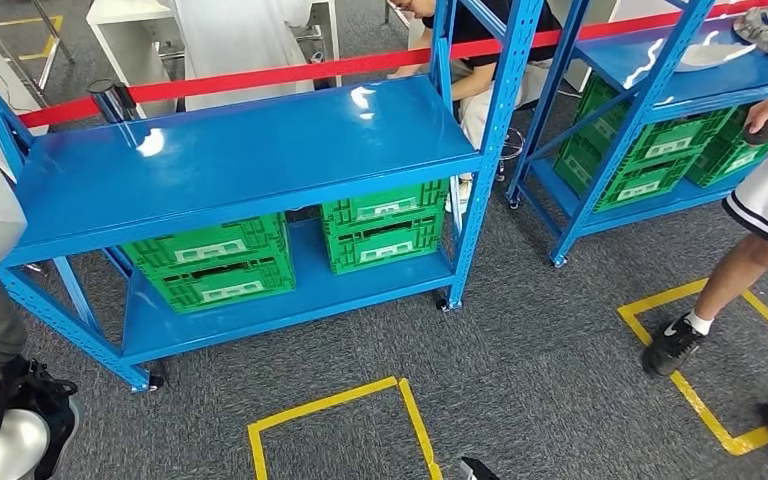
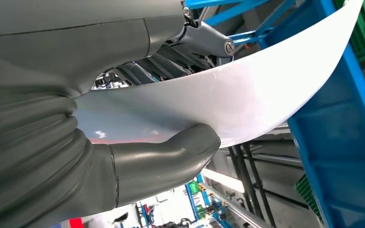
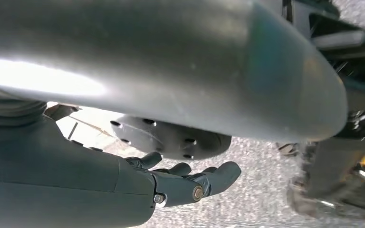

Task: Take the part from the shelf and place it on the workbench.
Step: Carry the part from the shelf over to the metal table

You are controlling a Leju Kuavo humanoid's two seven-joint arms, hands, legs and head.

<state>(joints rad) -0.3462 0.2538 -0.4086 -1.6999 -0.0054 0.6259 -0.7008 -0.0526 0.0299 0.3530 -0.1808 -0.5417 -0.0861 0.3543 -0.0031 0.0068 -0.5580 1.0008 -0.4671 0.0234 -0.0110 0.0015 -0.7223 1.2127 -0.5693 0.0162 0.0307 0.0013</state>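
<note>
Blue shelf (image 1: 230, 160) above green crates (image 1: 215, 265); red barrier tape (image 1: 260, 75) behind; yellow floor markings (image 1: 340, 410); person's leg (image 1: 735, 275) at right.

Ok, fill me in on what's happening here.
The robot's left hand grips a curved white part, its thumb pressed under it. The right hand holds nothing, fingers loosely extended over the grey carpet. Ahead stands a blue shelf with green crates on its lower level, and a person stands to the right.
</note>
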